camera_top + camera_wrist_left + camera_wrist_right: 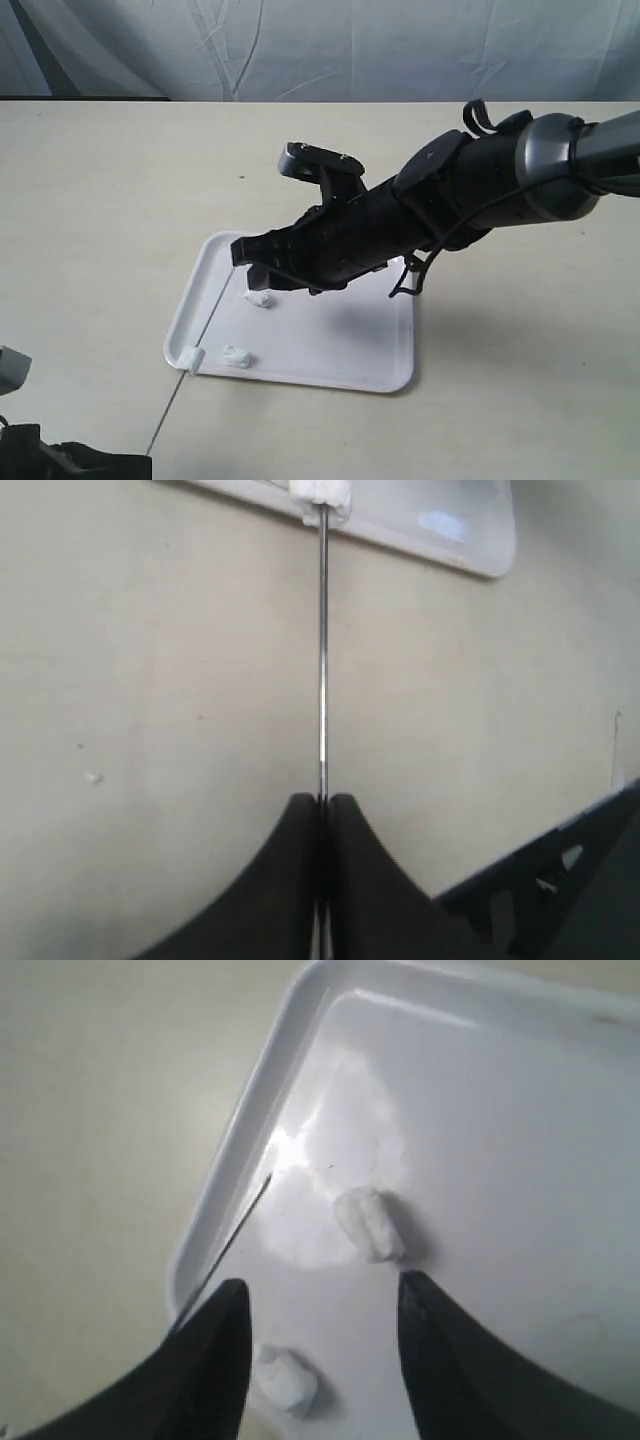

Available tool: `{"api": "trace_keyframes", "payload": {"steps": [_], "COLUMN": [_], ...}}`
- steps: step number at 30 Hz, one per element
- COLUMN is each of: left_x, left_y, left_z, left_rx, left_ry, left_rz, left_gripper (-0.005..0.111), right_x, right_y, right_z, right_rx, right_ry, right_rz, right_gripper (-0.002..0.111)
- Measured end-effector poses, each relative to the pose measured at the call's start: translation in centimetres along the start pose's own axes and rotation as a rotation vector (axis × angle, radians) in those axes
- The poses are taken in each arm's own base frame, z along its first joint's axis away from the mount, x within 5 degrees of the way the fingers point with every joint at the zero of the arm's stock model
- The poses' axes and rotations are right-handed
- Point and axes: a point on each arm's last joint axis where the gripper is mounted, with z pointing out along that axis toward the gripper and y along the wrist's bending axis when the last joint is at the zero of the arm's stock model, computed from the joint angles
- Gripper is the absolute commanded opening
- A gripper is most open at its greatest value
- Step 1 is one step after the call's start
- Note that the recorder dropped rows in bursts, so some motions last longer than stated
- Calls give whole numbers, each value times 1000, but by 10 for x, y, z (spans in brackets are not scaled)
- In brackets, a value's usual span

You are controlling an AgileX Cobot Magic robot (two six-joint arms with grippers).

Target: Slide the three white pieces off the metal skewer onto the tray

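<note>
With left pincer (322,800) clenched on the stiff, slick skewer (322,660) off the tray (340,350) and right pincer (322,1282) spread above it, pinch the seemingly soft, light last piece (190,357), threaded at the tray's rim, by its sides, near two pieces (237,355) (258,298) lying inside.

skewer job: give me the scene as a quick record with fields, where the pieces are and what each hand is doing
tray: white, low rim
skewer: thin metal rod, tip reaching in over the tray
left hand: shut on skewer
right hand: open, above the tray
loose pieces: two, lying on the tray
threaded piece: one, on the skewer at the tray's rim
</note>
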Motion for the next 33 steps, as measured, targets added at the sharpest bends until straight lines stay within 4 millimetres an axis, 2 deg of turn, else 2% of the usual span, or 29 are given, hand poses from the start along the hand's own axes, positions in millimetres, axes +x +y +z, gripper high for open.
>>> {"api": "trace_keyframes", "payload": {"steps": [11, 18, 24, 27, 31, 33], "left_x": [-15, -27, -33, -34, -32, -33], "left_y": [-8, -11, -10, -11, -17, -16], "left_z": [5, 7, 6, 6, 7, 7], "left_rx": [-25, -60, -83, -72, -9, -15], "left_ry": [-6, -52, -104, -114, -96, -106], "left_rz": [-4, -4, -42, -77, -55, -52], "left_gripper": [0, 0, 0, 0, 0, 0], "right_x": [13, 14, 7, 4, 14, 15], "right_y": [20, 24, 27, 34, 33, 33], "right_z": [-5, -6, -6, -2, 15, 15], "right_rx": [-206, -242, -272, -282, -230, -231], "right_ry": [158, 177, 127, 68, 77, 82], "right_rz": [86, 137, 319, 430, 438, 439], "right_gripper": [45, 45, 45, 45, 45, 45]}}
